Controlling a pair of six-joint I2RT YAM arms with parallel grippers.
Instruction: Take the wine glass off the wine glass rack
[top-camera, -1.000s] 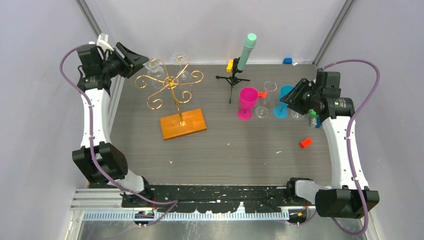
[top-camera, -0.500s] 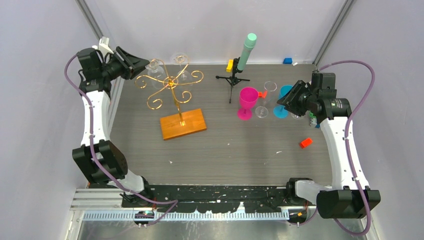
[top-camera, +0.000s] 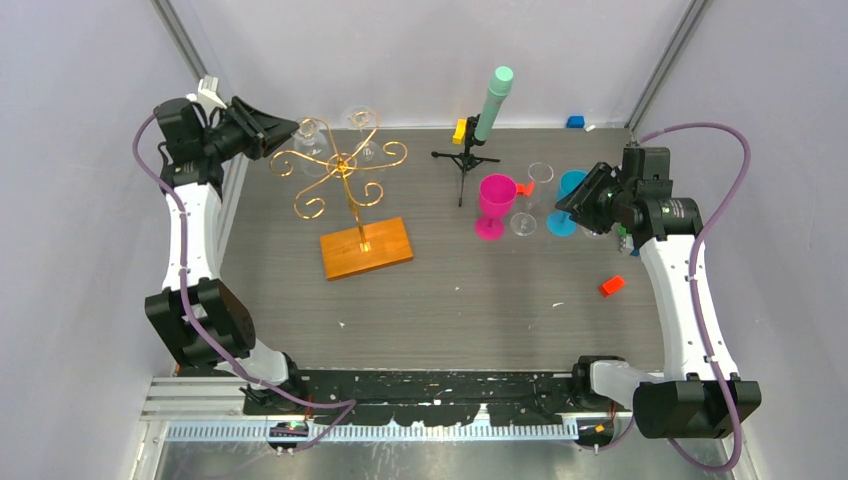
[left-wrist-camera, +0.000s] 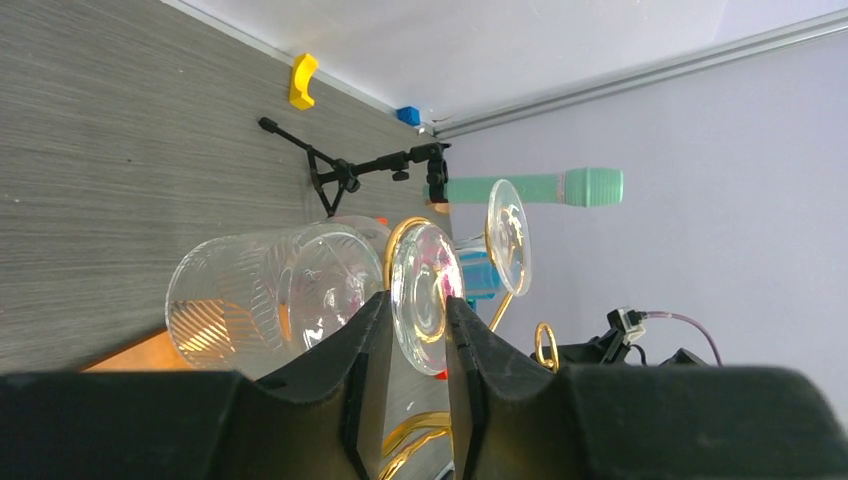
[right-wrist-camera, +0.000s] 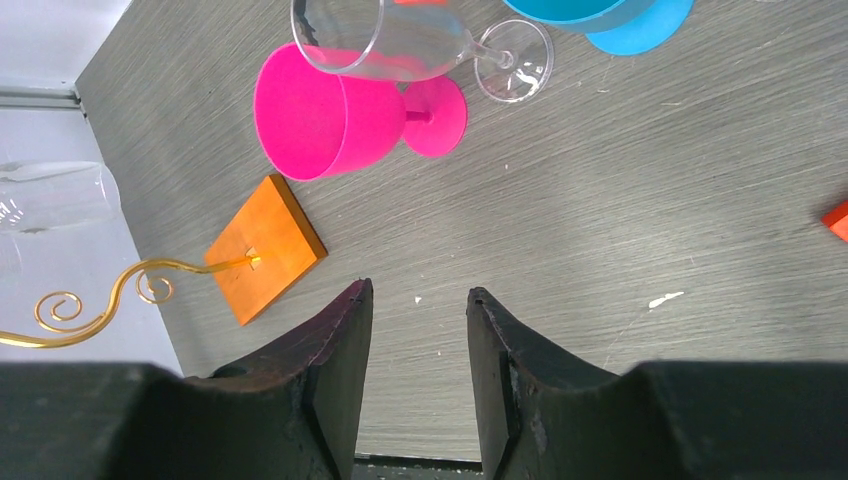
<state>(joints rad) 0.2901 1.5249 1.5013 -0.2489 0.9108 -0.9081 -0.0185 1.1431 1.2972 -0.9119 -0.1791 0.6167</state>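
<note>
Hanging upside down from a scroll arm at the far left of the wine glass rack (top-camera: 345, 165), the wine glass (left-wrist-camera: 265, 300) is right in front of your left end effector (left-wrist-camera: 415, 300). The left wrist view shows its ribbed clear bowl beside the left finger and its round foot (left-wrist-camera: 427, 275) in the gap between the two fingertips. The left end effector is spread only narrowly. You cannot tell from either view whether the pads touch the glass.

Treat the glass as light, stiff, slippery and easy to break. The stem is hidden behind a finger, but it is likely the best place to hold, just under the foot, so the foot can act as a stop if the grip slides. Close gently. A hard pinch on thin glass could crack it, and a loose one could let it slip.

The foot probably rides on the gold wire, so the glass should come off by sliding along the arm towards its open end, not by pulling straight down. The rack is thin on its wooden base (top-camera: 366, 247) and may tip if dragged. A second glass (top-camera: 360, 120) hangs close by.

Your right end effector (right-wrist-camera: 418, 290) is only partly open and holds nothing. It is above the desk (right-wrist-camera: 620, 200), near the pink goblet (right-wrist-camera: 320, 125).
</note>
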